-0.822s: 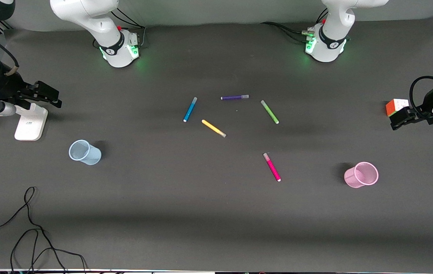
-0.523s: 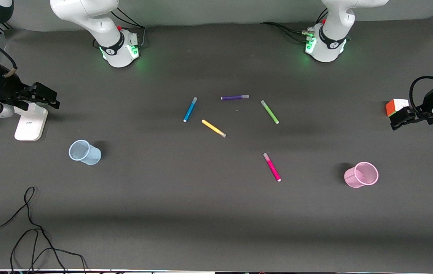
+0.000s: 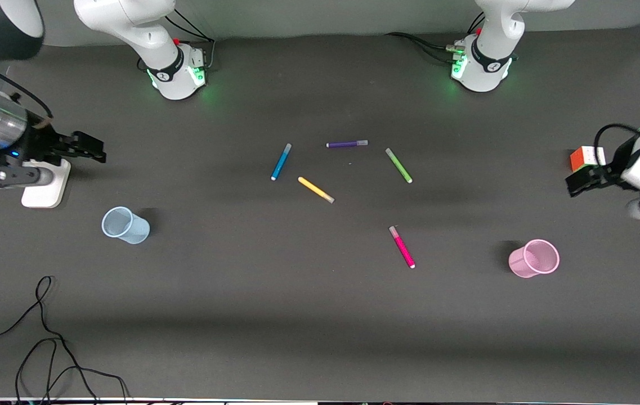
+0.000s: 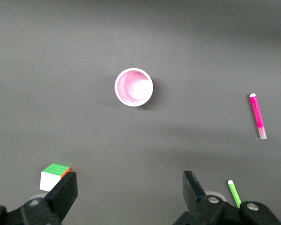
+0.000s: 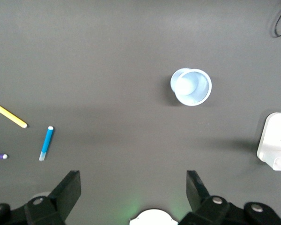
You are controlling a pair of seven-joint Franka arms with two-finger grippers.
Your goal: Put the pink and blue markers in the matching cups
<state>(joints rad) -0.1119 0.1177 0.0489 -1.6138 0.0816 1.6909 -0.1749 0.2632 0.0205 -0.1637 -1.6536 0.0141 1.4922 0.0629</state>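
The pink marker (image 3: 402,246) lies on the dark table toward the left arm's end, and also shows in the left wrist view (image 4: 258,116). The blue marker (image 3: 281,162) lies near the middle, farther from the camera; it also shows in the right wrist view (image 5: 47,142). The pale pink cup (image 3: 534,258) (image 4: 134,87) and the pale blue cup (image 3: 124,225) (image 5: 191,87) stand upright and empty. My left gripper (image 3: 576,184) (image 4: 130,187) is open and empty over bare table beside a colour cube. My right gripper (image 3: 92,151) (image 5: 133,187) is open and empty over bare table beside a white stand.
A purple pen (image 3: 347,144), a yellow pen (image 3: 316,189) and a green pen (image 3: 398,165) lie near the blue marker. A colour cube (image 3: 586,158) sits at the left arm's end. A white stand (image 3: 45,180) sits at the right arm's end. A black cable (image 3: 44,337) lies nearest the camera.
Both grippers have shifted a little toward the table's middle, and the arms' upper links have swung. The markers and cups have not moved.
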